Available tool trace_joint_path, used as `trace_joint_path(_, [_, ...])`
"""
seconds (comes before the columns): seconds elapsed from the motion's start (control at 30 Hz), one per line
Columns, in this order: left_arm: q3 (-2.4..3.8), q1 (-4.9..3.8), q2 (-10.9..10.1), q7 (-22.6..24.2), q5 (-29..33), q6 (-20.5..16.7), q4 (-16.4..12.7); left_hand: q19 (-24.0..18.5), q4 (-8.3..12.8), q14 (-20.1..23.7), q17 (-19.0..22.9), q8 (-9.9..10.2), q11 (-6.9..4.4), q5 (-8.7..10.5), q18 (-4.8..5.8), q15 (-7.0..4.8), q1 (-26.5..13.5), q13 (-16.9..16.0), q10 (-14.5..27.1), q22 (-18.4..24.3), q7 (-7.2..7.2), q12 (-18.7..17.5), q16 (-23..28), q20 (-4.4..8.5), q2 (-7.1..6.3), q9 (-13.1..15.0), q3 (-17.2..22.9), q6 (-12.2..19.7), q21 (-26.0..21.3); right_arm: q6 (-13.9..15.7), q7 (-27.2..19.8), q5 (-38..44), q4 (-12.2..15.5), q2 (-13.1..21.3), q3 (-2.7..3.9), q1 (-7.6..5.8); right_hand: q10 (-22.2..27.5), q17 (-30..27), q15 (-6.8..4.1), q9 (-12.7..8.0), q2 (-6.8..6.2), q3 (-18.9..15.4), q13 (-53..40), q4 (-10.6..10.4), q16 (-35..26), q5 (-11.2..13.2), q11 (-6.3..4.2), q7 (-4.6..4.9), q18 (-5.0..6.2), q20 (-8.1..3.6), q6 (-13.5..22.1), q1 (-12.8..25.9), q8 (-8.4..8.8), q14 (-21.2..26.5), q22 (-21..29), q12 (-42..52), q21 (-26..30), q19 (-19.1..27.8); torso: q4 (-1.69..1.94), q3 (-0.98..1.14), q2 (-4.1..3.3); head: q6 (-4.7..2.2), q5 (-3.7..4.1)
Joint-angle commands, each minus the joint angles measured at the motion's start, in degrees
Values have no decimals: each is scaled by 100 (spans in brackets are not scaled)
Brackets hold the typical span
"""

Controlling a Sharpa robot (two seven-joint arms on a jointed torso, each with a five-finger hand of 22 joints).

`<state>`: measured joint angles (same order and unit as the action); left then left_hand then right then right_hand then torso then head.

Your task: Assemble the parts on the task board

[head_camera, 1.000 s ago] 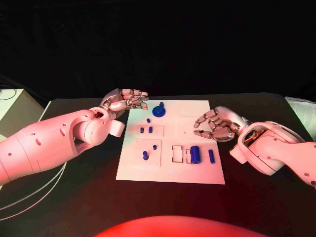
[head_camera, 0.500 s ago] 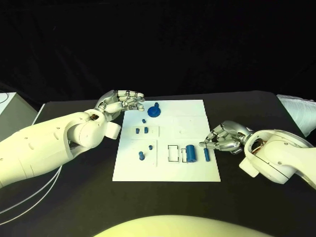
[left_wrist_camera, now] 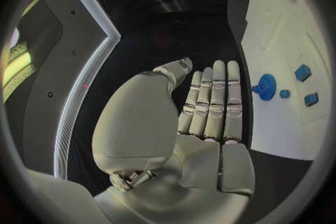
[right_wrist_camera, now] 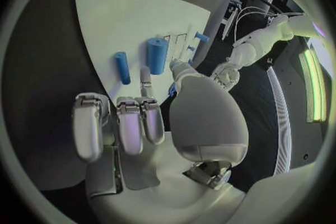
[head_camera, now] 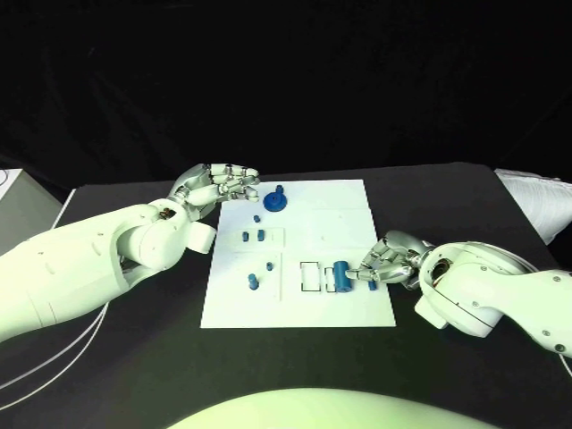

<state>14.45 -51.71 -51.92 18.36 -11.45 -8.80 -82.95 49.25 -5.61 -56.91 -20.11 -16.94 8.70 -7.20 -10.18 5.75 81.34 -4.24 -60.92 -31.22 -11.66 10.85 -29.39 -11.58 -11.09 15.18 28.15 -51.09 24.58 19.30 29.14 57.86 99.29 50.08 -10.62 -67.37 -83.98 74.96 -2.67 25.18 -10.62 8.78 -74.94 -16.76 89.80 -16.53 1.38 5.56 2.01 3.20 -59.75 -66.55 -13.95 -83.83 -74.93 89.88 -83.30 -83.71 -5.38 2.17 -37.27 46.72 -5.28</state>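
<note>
Blue plastic parts: small, stiff, light, probably slick.
Right hand, empty with fingers curled, nears the thick cylinder; pinch mid-length. Left hand hovers, fingers loosely extended, empty.

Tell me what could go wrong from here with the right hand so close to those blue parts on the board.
The right hand sits low at the task board edge, beside the thick blue cylinder. Its fingers could knock that cylinder or the thin blue rod out of place. Pressing at the edge might also slide the board. The left hand hovers near the round knob piece and could bump it.
</note>
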Motion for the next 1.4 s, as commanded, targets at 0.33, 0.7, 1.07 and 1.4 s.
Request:
trace_joint_path(0.33, [5, 2, -10, 71, 35, 86, -26, 12, 0, 30, -13, 20, -20, 0, 0, -13, -35, -8, -18, 9, -1, 20, 25, -24, 36, -4, -39, -23, -43, 177, 204, 412, -164, -266, -6, 109, -602, 1504, -5, 14, 35, -143, -1506, 5, 20, -19, -31, -6, -72, -8, 25, 40, -46, -617, -1300, 12, -14, -474, -1, 8, -12, 46, 3])
trace_joint_path(0.7, [5, 2, -19, 57, 35, 109, -30, 14, -4, 31, -18, 18, -20, -1, 0, -12, -40, -9, -16, 11, 0, 20, 28, -25, 39, -3, -40, -28, -48, -64, 249, 554, -358, -467, -6, 174, -602, 1504, -3, 56, 150, -833, -1506, -7, 20, 178, -30, -8, -66, -1, 51, -104, -98, -617, -1301, 12, 18, -464, 3, 2, -14, 91, -9])
trace_joint_path(1.07, [5, 2, -30, 45, 35, 117, -39, 14, -4, 31, -18, 18, -20, -1, 0, -12, -40, -9, -16, 11, 0, 20, 28, -25, 39, -3, -40, -28, -48, -317, 273, 574, -463, -597, -12, 229, -602, 1504, -4, 65, 178, -949, -1506, -5, 20, 214, -33, -12, -65, -1, 45, -114, -115, -617, -1300, 12, 27, -461, -5, 0, -10, 116, -23])
trace_joint_path(1.4, [5, 2, -39, 42, 35, 122, -43, 14, -4, 31, -18, 18, -20, -1, 0, -12, -40, -9, -16, 11, 0, 20, 28, -25, 39, -3, -40, -28, -48, -308, 274, 633, -503, -643, -15, 257, -602, 1504, -13, 81, 237, -1015, -1506, 5, 20, 35, -43, -23, -63, -6, 32, -302, -148, -617, -1301, 12, 38, -458, -8, 1, -6, 120, -24])
